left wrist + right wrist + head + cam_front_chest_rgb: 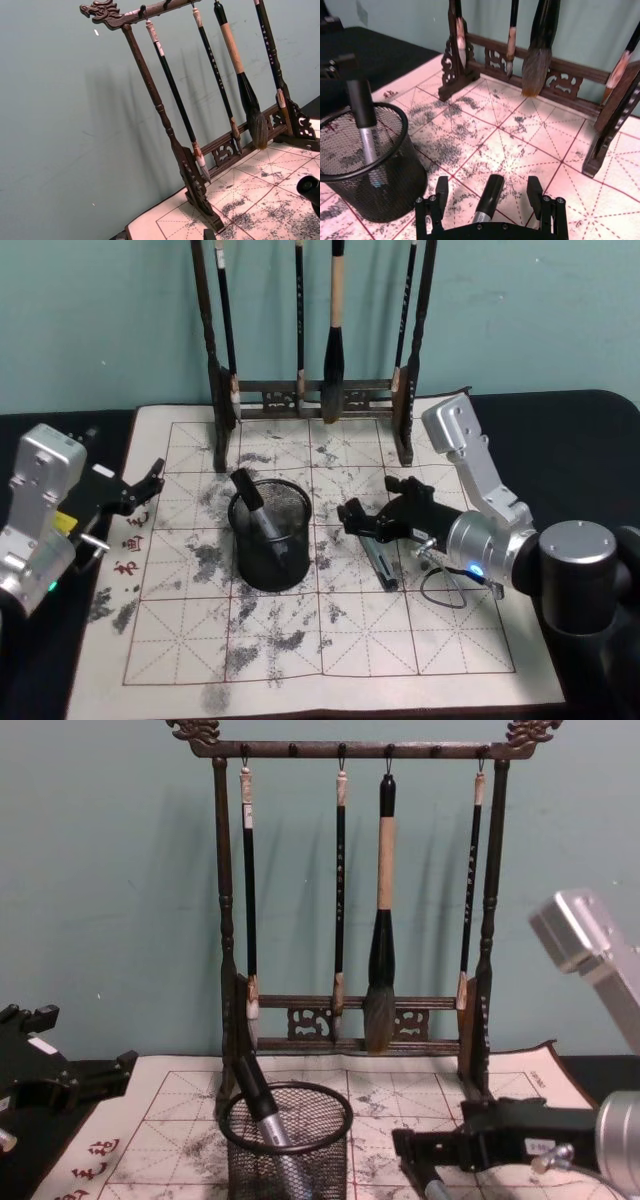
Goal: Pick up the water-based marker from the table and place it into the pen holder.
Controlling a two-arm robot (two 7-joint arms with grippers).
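A water-based marker (380, 562) with a grey barrel and black cap lies on the ink-stained mat, to the right of the pen holder. My right gripper (370, 502) is low over it and open; in the right wrist view the marker's cap (490, 192) lies between the two fingers (440, 192). The pen holder (272, 550), a round black mesh cup, stands mid-mat and holds another black-capped marker (250, 502) leaning inside it. In the chest view the holder (288, 1145) is left of the right gripper (440, 1148). My left gripper (142, 490) is parked open at the mat's left edge.
A tall dark wooden brush rack (310, 400) with several hanging brushes stands at the back of the mat, just behind the holder and the right gripper. The gridded calligraphy mat (300, 640) covers a black table (570, 440). A teal wall rises behind.
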